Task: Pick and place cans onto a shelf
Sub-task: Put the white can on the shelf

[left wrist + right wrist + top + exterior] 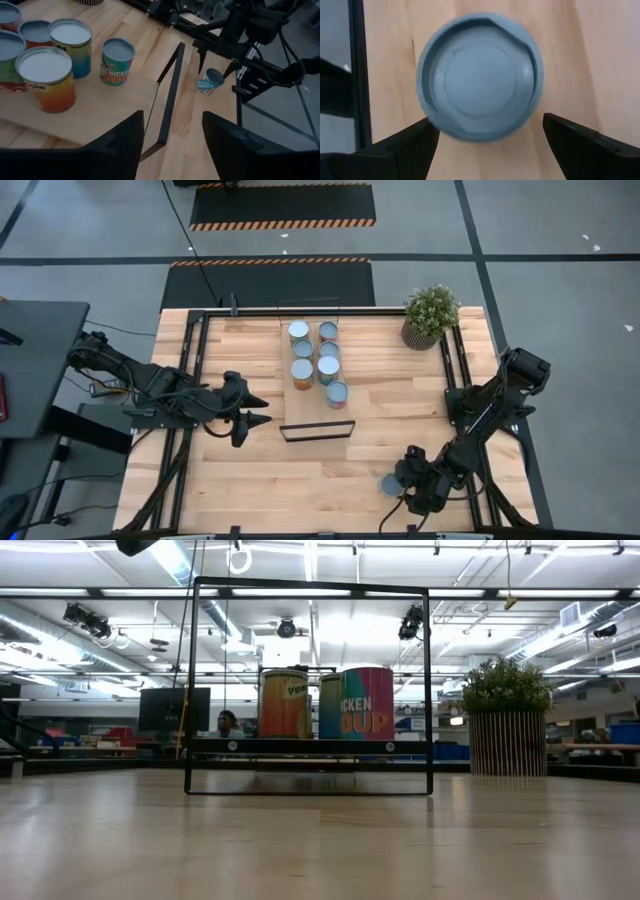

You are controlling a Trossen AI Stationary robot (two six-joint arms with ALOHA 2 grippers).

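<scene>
Several cans (315, 360) stand upright on the light-wood shelf (318, 412) at the table's middle; they also show in the left wrist view (47, 75) and the low view (325, 703). One pale-blue-topped can (389, 484) stands alone on the table at the near right. My right gripper (402, 478) is open above it, pointing down; its fingers (410, 147) stand on either side of the can's top (479, 75). My left gripper (256, 412) is open and empty, just left of the shelf's near end.
A potted green plant (430, 316) stands at the table's far right corner. The shelf's black wire end frame (170, 90) rises at its near end. Bare tabletop (300, 480) lies between the shelf and the near edge.
</scene>
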